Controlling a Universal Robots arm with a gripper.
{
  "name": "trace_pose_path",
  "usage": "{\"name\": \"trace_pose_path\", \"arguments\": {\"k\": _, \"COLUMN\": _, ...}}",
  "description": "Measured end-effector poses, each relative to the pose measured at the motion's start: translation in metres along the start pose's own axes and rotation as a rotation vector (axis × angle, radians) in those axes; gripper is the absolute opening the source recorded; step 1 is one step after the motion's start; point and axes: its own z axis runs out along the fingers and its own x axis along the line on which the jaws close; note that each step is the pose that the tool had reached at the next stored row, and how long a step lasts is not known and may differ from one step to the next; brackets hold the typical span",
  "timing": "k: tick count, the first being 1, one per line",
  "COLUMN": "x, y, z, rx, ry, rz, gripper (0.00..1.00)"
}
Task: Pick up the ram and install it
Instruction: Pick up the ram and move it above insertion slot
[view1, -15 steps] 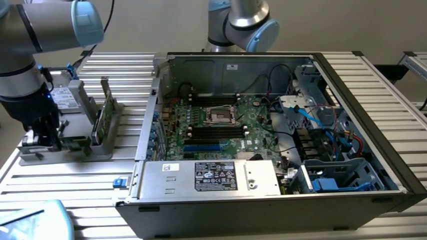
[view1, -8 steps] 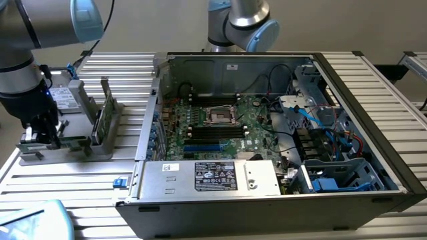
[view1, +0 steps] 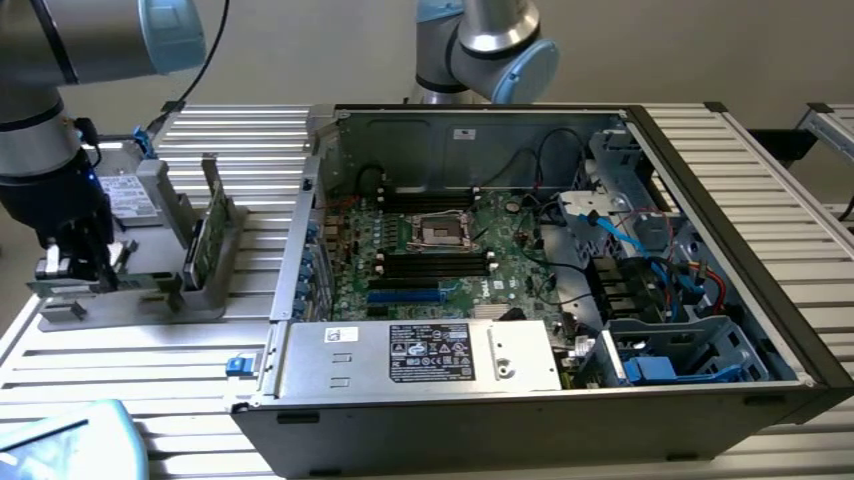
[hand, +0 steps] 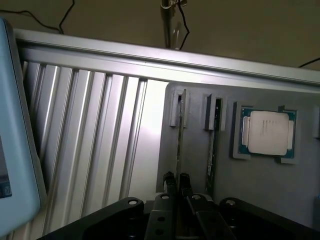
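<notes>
In the wrist view two rams stand on edge at the slots of a grey fixture (hand: 260, 185). The nearer ram (hand: 180, 135) is a thin green stick running away from the camera. Its near end sits between my gripper's (hand: 177, 181) two black fingers, which press close against both of its sides. This stick is held just above its slot. The second ram (hand: 215, 145) stands parallel beside it, untouched. In the exterior view my gripper (view1: 78, 268) is low over the fixture (view1: 134, 305), at the exterior view's left of the open computer case (view1: 694, 330).
A square silver processor (hand: 267, 131) lies in a pocket of the fixture beside the rams. Inside the case the motherboard (view1: 447, 250) shows black memory slots (view1: 430, 265), cables and a silver power supply (view1: 427, 355). A pale blue object (view1: 67, 440) lies at the table's near corner.
</notes>
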Motion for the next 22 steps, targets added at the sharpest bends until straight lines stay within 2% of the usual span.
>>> {"name": "trace_pose_path", "arguments": {"k": 8, "x": 0.001, "y": -0.0017, "z": -0.0156, "rx": -0.0078, "ry": -0.0011, "rz": -0.001, "gripper": 0.14}}
{"name": "trace_pose_path", "arguments": {"k": 17, "x": 0.004, "y": -0.0087, "z": -0.0481, "rx": -0.0241, "ry": -0.0034, "rz": -0.001, "gripper": 0.14}}
{"name": "trace_pose_path", "arguments": {"k": 22, "x": 0.006, "y": -0.0172, "z": -0.0629, "rx": -0.0328, "ry": -0.0047, "rz": -0.002, "gripper": 0.14}}
